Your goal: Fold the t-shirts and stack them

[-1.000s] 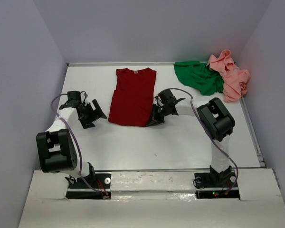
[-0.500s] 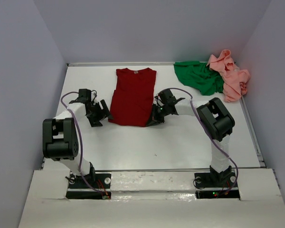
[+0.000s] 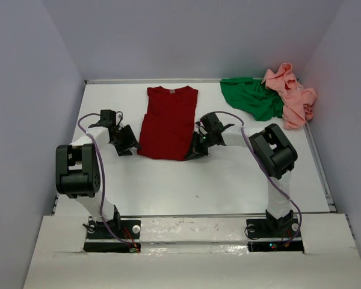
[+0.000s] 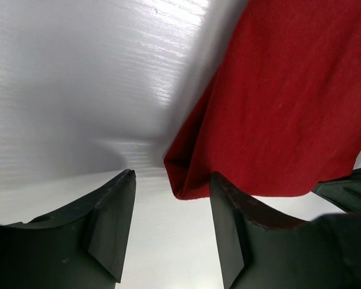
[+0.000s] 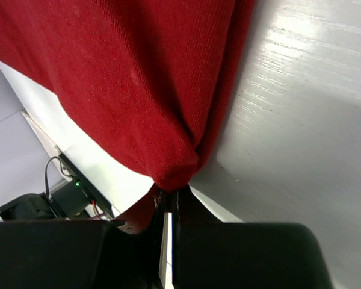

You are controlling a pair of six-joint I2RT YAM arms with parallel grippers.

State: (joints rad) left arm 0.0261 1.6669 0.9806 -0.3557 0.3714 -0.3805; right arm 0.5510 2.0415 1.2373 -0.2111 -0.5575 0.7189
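The dark red t-shirt (image 3: pixel 168 120) lies flat in the middle of the table, folded into a long strip with its collar at the far end. My right gripper (image 3: pixel 192 150) is shut on the strip's near right corner (image 5: pixel 168 174). At the near left corner (image 4: pixel 186 180) my left gripper (image 3: pixel 131 144) stands open and low. In the left wrist view that corner sits just ahead of the gap between the fingertips (image 4: pixel 219 186), close to the right one. The bright green t-shirt (image 3: pixel 253 97) and the salmon pink t-shirt (image 3: pixel 292 96) lie crumpled at the back right.
The white table (image 3: pixel 228 180) is boxed in by grey walls at the left, back and right. The two crumpled shirts touch each other in the back right corner, and the pink one lies against the right wall.
My left gripper has slid a little further right to the red shirt's near left corner, and its jaws have narrowed. The right gripper has kept its hold and its place.
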